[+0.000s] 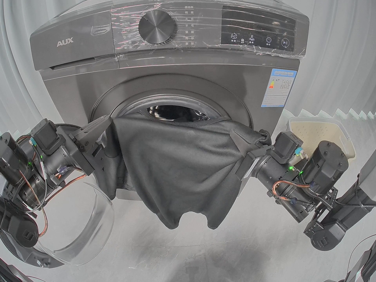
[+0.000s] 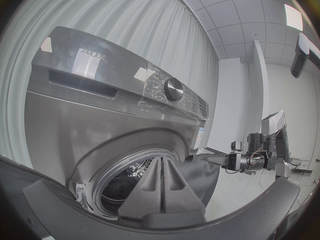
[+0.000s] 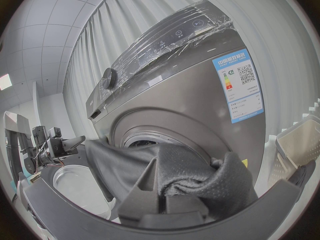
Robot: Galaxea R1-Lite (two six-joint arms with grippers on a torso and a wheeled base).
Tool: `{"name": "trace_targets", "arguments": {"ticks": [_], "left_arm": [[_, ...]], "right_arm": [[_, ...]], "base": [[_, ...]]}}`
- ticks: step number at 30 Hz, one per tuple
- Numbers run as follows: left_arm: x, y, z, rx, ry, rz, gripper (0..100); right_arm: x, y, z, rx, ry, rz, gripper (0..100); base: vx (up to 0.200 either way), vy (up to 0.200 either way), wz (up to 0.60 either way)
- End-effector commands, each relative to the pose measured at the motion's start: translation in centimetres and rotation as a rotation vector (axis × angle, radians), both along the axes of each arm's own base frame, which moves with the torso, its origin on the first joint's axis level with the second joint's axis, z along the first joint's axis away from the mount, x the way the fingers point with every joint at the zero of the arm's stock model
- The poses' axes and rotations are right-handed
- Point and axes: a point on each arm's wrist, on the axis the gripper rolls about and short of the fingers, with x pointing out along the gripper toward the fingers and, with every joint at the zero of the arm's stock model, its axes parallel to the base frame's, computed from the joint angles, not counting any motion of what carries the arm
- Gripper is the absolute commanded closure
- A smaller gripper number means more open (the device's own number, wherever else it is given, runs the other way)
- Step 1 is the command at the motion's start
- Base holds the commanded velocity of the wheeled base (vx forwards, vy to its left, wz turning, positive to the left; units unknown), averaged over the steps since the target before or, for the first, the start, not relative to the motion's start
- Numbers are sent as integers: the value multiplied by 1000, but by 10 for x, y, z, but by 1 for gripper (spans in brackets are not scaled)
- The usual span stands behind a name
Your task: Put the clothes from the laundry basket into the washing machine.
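One dark grey garment [image 1: 176,165] hangs spread like a sheet across the front of the washing machine [image 1: 70,94], its top edge level with the upper half of the round opening and its two loose bottom corners dangling below. Two grippers hold it, one at each upper corner. The left gripper [image 1: 106,120] has its fingers pressed together on the garment's left corner; in the left wrist view the two pads meet along a thin seam. The right gripper [image 1: 235,133] pinches the right corner, where the cloth bunches up and folds over one finger. Behind the cloth, the top of the drum shows, with something dark inside that I cannot identify. The machine's one door [image 1: 86,232], clear and round, stands swung open at lower left under the left arm. One dial [image 1: 156,27] sits on the film-wrapped control panel, and one blue label [image 1: 279,87] on the front at right. One cream laundry basket [image 1: 317,132] stands on the floor beside the machine, behind the right arm
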Motion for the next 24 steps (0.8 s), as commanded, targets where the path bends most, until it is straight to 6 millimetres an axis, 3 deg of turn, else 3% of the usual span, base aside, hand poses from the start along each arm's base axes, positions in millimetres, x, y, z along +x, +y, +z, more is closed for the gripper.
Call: {"name": "trace_targets", "arguments": {"ticks": [1,8,24], "left_arm": [[-2,1,1,-2,-4,0,100],[-2,1,-1,1,4,0,100],[-2,1,-7,9,29,1,100]], "right_arm": [[1,-2,7,16,-21,-9,100],[4,1,18,56,-48,-36,100],[0,2,19,61,-48,-22,100]], "base": [[0,0,0],[0,0,0],[0,0,0]]}}
